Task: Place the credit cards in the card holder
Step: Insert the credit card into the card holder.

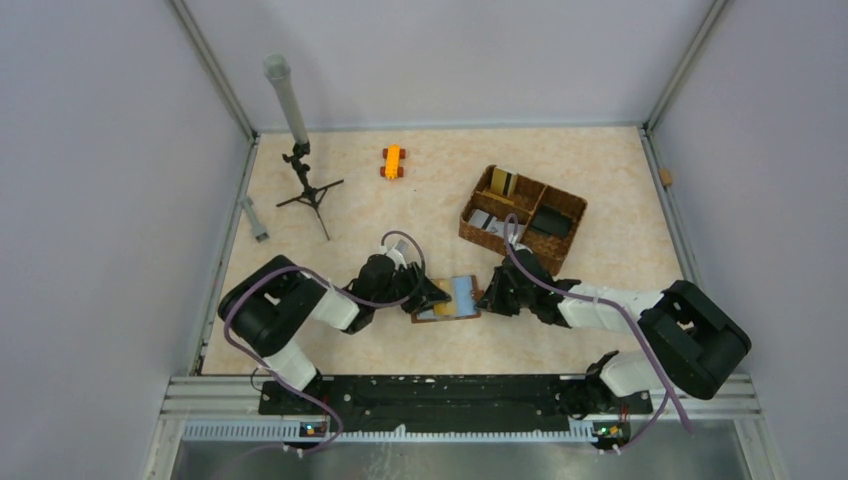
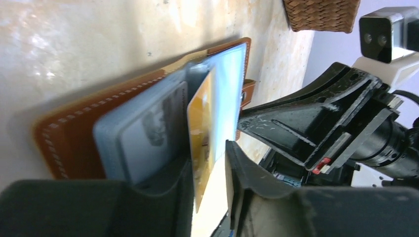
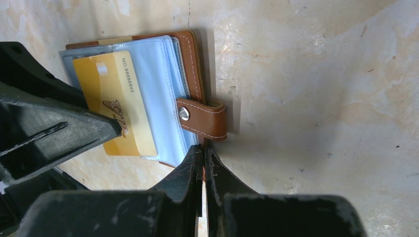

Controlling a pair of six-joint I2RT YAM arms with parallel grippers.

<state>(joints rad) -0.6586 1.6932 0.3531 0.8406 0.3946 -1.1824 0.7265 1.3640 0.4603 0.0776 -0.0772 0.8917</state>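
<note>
The brown leather card holder lies open on the table between my two grippers, its blue pockets up. A gold card sits partly in a blue pocket and sticks out toward my left gripper. A silver-grey card sits in another pocket. My left gripper straddles the gold card with a visible gap to one finger, so it is open. My right gripper is shut on the holder's brown edge, just below the snap tab. More cards, gold, silver and black, lie in the basket.
The brown woven basket stands behind the right gripper. A small black tripod with a grey tube stands at the back left, a grey bar beside it. An orange toy car lies at the back middle.
</note>
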